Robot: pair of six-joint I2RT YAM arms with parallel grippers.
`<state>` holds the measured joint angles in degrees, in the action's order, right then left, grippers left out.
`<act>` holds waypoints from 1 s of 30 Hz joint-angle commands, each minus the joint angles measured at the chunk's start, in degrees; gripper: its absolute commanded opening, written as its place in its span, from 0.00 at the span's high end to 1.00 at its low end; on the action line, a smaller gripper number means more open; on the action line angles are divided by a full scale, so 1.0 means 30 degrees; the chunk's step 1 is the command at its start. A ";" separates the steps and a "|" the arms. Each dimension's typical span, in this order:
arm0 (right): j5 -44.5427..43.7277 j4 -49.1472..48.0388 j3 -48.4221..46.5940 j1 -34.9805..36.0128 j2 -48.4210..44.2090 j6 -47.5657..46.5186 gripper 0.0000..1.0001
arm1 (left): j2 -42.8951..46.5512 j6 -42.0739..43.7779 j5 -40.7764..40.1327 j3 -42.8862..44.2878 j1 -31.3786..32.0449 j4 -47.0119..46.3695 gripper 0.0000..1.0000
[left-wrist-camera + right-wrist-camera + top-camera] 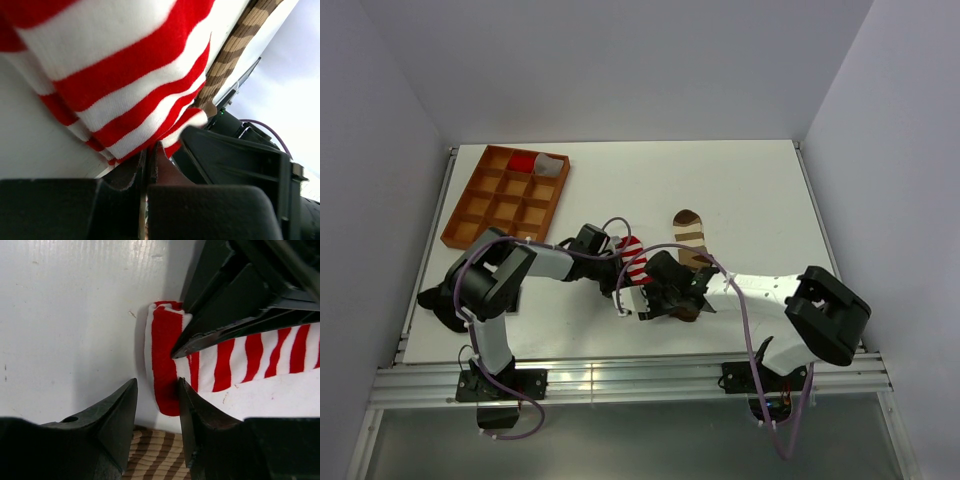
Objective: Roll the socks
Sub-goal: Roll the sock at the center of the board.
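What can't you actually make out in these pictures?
Top view: the right gripper covers the brown sock's middle.
Left wrist view: the picture's edges cut off the red-and-white sock; whether the left gripper pinches it is unclear.
Top view: red and pale things in the tray are too small to identify.

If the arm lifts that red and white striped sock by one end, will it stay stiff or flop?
Probably flop: the red-and-white striped sock is soft knit, already doubled over at one end. It looks thin and light, so a push would likely bunch it rather than slide it. Lying flat on the table, it shouldn't roll.
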<state>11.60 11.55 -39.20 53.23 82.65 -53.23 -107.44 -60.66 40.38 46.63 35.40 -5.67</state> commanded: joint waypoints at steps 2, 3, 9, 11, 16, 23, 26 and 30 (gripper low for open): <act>-0.0495 -0.0305 -0.0234 0.0244 0.0515 -0.0127 0.56 | -0.1189 0.1471 -0.2504 -0.0808 -0.0197 0.3356 0.99; -0.0612 -0.0364 -0.0234 0.0244 0.0719 -0.0098 0.59 | -0.1189 0.1529 -0.2474 -0.0808 -0.0227 0.3355 0.99; -0.0704 -0.0277 -0.0643 0.0303 0.1248 0.0400 0.79 | -0.1073 0.1033 -0.2180 -0.1070 -0.0314 0.2596 0.91; -0.0293 0.0482 -0.0848 0.0129 0.1190 0.0605 0.82 | -0.0810 0.0681 -0.2123 -0.1393 -0.0315 0.2038 0.87; 0.1957 0.3815 -0.2545 -0.0370 0.1833 0.0782 0.86 | 0.0273 0.0504 -0.3057 -0.1743 -0.0315 0.1189 0.74; 0.4802 0.7338 -0.4860 -0.1542 0.3471 0.0693 0.88 | 0.2938 0.0622 -0.5723 -0.2857 -0.0461 0.0338 0.55; 0.5477 0.8452 -0.5856 -0.2098 0.4088 0.0635 0.88 | 0.3641 0.0447 -0.6661 -0.3530 -0.0491 0.0017 0.52; 0.6621 1.0063 -0.7465 -0.2889 0.5669 0.0342 0.88 | 0.4931 0.0124 -0.8097 -0.4614 -0.0491 -0.0598 0.52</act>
<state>27.00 32.18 -58.54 46.24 97.08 -51.96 -94.70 -61.41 27.81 36.42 34.79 -10.13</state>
